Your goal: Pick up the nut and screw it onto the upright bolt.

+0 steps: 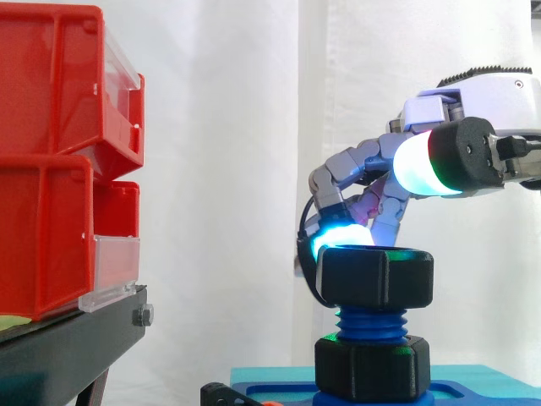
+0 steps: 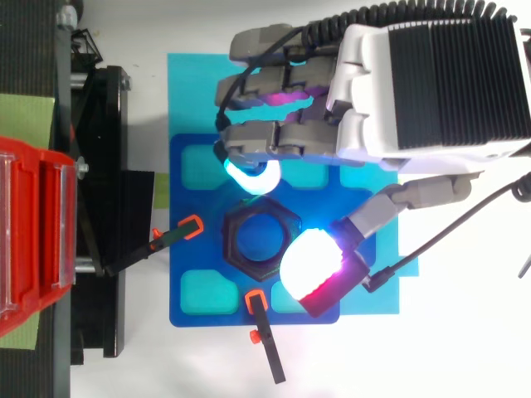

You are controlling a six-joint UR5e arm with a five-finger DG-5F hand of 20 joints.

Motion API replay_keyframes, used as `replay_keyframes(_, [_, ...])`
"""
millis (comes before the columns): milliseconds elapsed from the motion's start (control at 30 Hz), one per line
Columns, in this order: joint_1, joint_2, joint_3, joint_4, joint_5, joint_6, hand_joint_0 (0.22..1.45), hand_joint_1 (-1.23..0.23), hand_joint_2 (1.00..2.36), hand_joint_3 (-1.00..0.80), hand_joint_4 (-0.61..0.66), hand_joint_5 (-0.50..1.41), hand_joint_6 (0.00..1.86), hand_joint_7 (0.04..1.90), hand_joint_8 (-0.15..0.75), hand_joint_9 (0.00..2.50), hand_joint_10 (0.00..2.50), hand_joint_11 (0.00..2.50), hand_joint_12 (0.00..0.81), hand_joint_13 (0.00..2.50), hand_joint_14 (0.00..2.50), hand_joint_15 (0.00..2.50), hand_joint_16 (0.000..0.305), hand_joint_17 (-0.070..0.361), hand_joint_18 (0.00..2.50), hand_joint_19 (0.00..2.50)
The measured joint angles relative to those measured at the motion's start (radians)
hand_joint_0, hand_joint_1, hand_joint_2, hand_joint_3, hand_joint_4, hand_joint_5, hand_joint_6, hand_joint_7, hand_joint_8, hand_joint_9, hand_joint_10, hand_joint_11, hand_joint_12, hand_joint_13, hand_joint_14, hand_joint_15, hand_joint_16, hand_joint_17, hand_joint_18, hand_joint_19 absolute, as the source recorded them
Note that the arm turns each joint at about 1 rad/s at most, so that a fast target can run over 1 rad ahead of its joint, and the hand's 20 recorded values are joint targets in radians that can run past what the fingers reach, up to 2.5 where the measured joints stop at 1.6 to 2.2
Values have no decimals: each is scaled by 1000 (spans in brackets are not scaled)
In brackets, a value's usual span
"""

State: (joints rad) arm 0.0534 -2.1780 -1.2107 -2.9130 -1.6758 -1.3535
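A large black hex nut [image 1: 376, 275] [image 2: 259, 235] sits level on top of the upright blue bolt [image 1: 372, 322], with a few turns of thread showing beneath it. A second black nut [image 1: 372, 368] sits lower on the bolt, at the blue base plate [image 2: 195, 307]. My hand [image 2: 431, 83] [image 1: 490, 101] hovers over the nut from the right. Its fingers are loosely bent, and one glowing cyan fingertip [image 1: 338, 233] [image 2: 253, 176] rests at the nut's far rim. The thumb pad [image 1: 418, 165] [image 2: 307, 261] stands well above the nut's near right edge, not touching it. Nothing is clasped.
Red bins [image 1: 51, 169] [image 2: 33, 240] stack on a black stand [image 1: 68, 347] to the left. Two orange-tipped black clamps [image 2: 178, 235] [image 2: 264, 332] hold the base plate at its left and front edges. A cyan mat [image 2: 191, 91] lies under the plate.
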Motion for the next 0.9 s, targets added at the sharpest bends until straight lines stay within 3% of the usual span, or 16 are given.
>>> replay_keyframes(200, [-15, 0, 0, -1, -13, -1, 497, -221, 1000, -500, 159, 98, 502, 1441, 178, 1487, 0, 0, 148, 816, 0, 0, 19, 44, 560, 0])
replay_keyframes(267, [-20, 0, 0, -2, -18, -1, 486, -192, 1000, -500, 168, 65, 504, 1327, 211, 1402, 0, 0, 170, 775, 0, 0, 21, 48, 496, 0])
replay_keyframes(333, [-23, 1, 2, -3, -23, -1, 468, -165, 1000, -500, 274, -18, 505, 1041, 263, 1164, 0, 0, 227, 652, 0, 0, 26, 58, 402, 0])
replay_keyframes(367, [-25, 0, 5, -3, -26, 0, 465, -162, 1000, -500, 288, -36, 505, 988, 273, 1122, 0, 0, 243, 625, 0, 0, 28, 62, 379, 0])
replay_keyframes(500, [-30, 0, 28, -11, -38, 0, 442, -162, 1000, -500, 221, -141, 503, 754, 295, 829, 0, 0, 320, 467, 0, 0, 39, 88, 255, 0])
replay_keyframes(700, [-38, 0, 119, -79, -69, -22, 427, -170, 1000, -500, 173, -186, 501, 636, 277, 569, 0, 0, 377, 242, 0, 0, 50, 113, 37, 0])
replay_keyframes(900, [-35, 0, 150, -104, -76, -46, 420, -173, 1000, -500, 156, -195, 501, 617, 264, 427, 0, 0, 389, 123, 0, 0, 54, 122, 0, 0])
